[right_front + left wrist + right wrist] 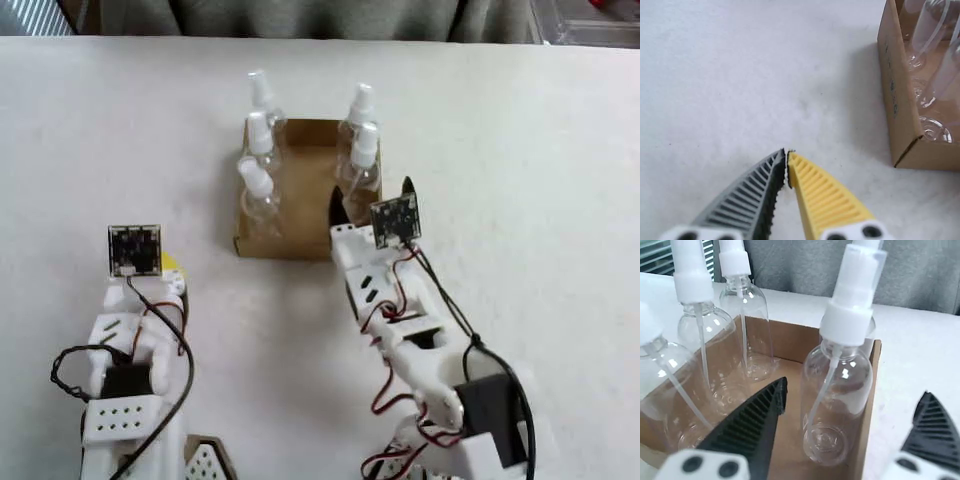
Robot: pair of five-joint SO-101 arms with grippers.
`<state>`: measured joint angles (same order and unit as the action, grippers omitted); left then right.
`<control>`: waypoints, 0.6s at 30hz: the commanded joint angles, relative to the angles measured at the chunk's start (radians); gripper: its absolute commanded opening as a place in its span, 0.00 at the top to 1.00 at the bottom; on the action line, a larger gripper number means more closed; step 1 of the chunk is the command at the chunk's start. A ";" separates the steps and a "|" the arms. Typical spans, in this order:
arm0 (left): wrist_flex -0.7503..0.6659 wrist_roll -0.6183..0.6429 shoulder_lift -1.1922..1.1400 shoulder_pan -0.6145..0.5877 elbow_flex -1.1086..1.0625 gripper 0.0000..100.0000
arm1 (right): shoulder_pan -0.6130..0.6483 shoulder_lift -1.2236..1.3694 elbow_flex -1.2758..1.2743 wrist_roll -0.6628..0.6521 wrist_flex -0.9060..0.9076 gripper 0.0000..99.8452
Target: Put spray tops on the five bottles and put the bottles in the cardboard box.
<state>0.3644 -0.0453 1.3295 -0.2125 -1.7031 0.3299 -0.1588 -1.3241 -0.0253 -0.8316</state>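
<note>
The cardboard box [300,190] is a shallow, open-topped tray of plain brown board, standing in the middle of the white, faintly mottled table [520,150]. All five bottles [837,400] stand upright inside it, three along one side wall and two along the other. They are round, clear plastic with domed shoulders, and each carries one of the white spray tops [850,300], with a thin dip tube showing through the clear wall.

The right gripper [855,390] has black, ribbed, pointed fingers spread wide and holds nothing. One finger hangs over the inside of the box, the other outside its side wall, so that wall and the nearest bottle lie between and just ahead of them. Whether a finger touches the board I cannot tell.

The left gripper [787,152] has one grey and one yellow ribbed finger, pressed together tip to tip and empty, above bare table beside the box.
</note>
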 commanded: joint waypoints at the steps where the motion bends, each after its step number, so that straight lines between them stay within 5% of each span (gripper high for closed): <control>1: -0.026 -0.008 -0.007 -0.004 0.003 0.98 | -0.004 -0.110 -0.009 -0.060 0.054 0.66; 9: -0.028 -0.008 -0.007 -0.004 0.003 0.98 | -0.157 -0.335 -0.066 -0.112 0.344 0.67; 18: -0.028 -0.008 -0.007 -0.004 0.003 0.98 | -0.260 -0.526 -0.066 -0.112 0.576 0.99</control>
<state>0.3644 -0.0453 1.3295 -0.2125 -1.7031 0.0951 -0.6237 -1.3963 -0.1266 -0.3069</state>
